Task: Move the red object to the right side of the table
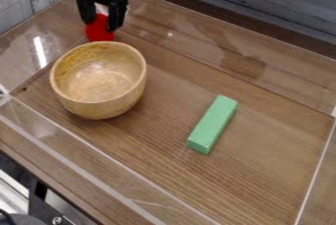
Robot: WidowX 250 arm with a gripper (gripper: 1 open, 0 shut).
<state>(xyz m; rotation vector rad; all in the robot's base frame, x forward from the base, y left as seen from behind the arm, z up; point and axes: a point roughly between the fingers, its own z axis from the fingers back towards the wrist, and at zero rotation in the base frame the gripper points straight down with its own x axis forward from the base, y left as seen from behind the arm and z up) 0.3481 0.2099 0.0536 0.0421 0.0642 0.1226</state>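
Gripper (101,17) is up in the upper left of the frame, pointing straight down with its jaws spread wide, one finger on each side of the red fruit (100,28). Nothing is clamped yet; the fruit looks like it's sitting on the table (262,82) between the fingers, though the black hand covers its top, so I can't say whether the pads touch it.

So this is the grasp step, right before the pinch. The fruit is at the far left end, just behind the wooden bowl (97,80), and it has the whole width of the table to cross. The green block (213,124) lies lower right, well apart from everything.

My guess at what's needed next: close the jaws squarely on the fruit, since it's small and round and could squirt out sideways if the grip is off-centre. Then lift enough to clear the bowl rim and carry it toward the right side, setting down away from the block and the acrylic wall.
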